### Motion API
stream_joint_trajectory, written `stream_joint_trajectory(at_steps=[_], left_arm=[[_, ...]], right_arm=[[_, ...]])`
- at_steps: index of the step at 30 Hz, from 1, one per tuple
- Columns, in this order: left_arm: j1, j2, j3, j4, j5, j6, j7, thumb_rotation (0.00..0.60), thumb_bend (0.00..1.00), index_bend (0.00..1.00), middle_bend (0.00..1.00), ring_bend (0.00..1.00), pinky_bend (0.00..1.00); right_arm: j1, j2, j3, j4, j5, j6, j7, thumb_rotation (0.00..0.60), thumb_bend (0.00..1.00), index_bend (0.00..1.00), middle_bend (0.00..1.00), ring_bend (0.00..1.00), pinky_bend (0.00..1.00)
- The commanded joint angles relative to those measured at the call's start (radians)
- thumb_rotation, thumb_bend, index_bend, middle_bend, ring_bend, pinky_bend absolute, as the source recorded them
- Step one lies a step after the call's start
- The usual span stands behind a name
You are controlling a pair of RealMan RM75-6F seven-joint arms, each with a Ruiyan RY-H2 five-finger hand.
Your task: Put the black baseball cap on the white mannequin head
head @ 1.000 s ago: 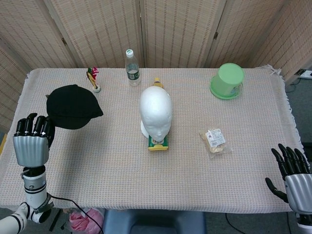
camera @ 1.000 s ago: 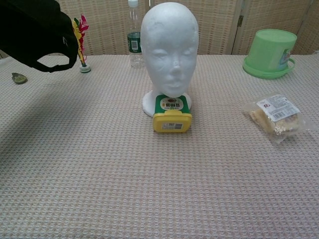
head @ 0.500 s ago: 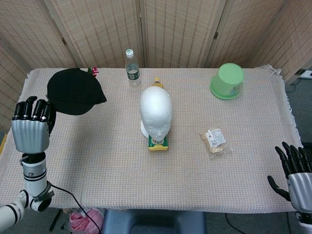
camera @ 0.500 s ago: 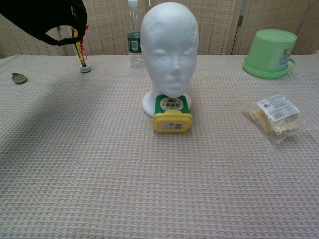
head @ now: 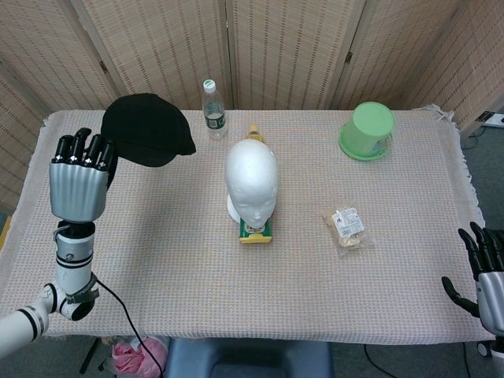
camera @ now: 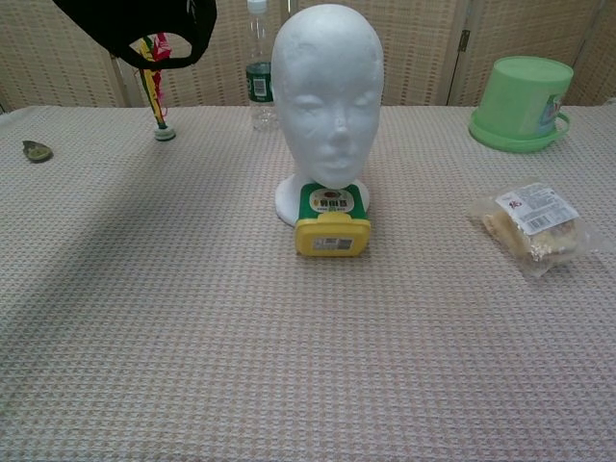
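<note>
At the lower right corner of the head view the right hand (head: 488, 272) hangs with fingers spread, holding nothing. At mid-left the left hand (head: 79, 177) grips the cap (head: 148, 130), which juts up and right of it, in the air. The head (head: 251, 179) stands mid-frame, bare.

Between the raised black cap (head: 148, 130) and the mannequin head (head: 252, 179) lay open cloth. A water bottle (head: 213, 109) stood behind that gap; a yellow container (camera: 332, 222) touched the head's front base.
</note>
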Motion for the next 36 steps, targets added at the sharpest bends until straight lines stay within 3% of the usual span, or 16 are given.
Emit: stream_joint_trajectory(at_steps=[1, 17, 36], left_arm=[[-0.032, 0.002, -0.025, 0.008, -0.03, -0.035, -0.002, 0.6, 0.47, 0.58, 0.6, 0.42, 0.54], [-0.176, -0.043, -0.057, 0.102, -0.102, -0.138, 0.003, 0.6, 0.47, 0.59, 0.6, 0.42, 0.54], [-0.332, -0.166, -0.043, 0.154, -0.154, -0.216, 0.13, 0.6, 0.47, 0.59, 0.6, 0.42, 0.54]], right_arm=[[0.009, 0.002, 0.003, -0.001, 0.016, -0.022, 0.003, 0.6, 0.22, 0.0, 0.0, 0.0, 0.0], [0.019, 0.011, 0.024, 0.009, 0.047, -0.029, 0.038, 0.6, 0.22, 0.0, 0.0, 0.0, 0.0], [0.034, 0.047, 0.013, 0.014, 0.051, -0.073, 0.109, 0.6, 0.22, 0.0, 0.0, 0.0, 0.0]])
